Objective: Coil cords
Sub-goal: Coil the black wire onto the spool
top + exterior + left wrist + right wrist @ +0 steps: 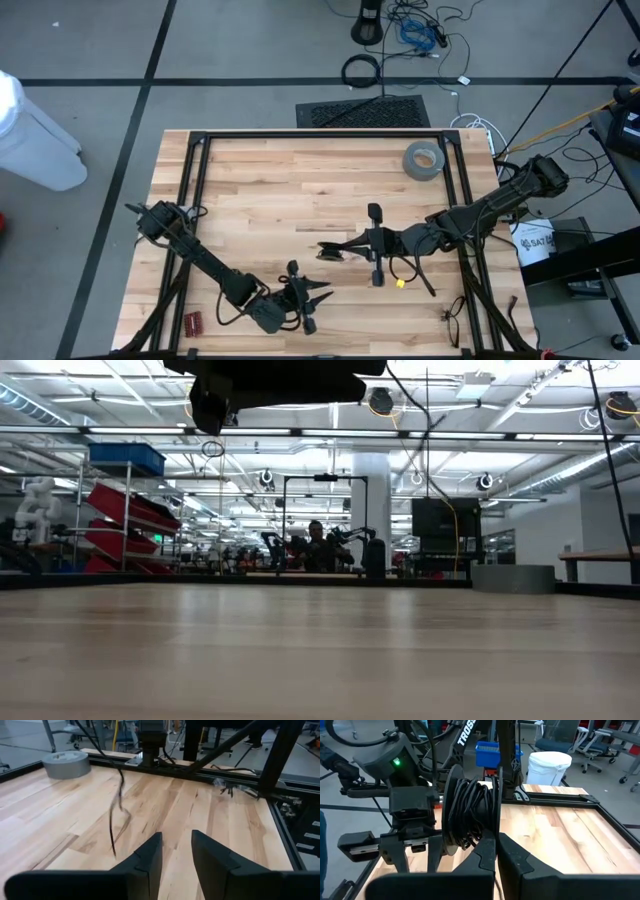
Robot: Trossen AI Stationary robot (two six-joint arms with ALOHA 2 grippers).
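Right gripper point(495, 851) clamped on thin black cord point(470, 810) (glossy loops bunched into a coil)

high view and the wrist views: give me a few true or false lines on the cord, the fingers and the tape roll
1. The right gripper has its fingers shut on a spool wound with black cord. True.
2. The left gripper's fingers pinch the wire. False: a gap shows between them, nothing in it; the thin black wire hangs ahead.
3. The grey tape roll lies flat on the table. True.
4. The tape roll sits in the left gripper. False: it lies apart, near the far right corner.
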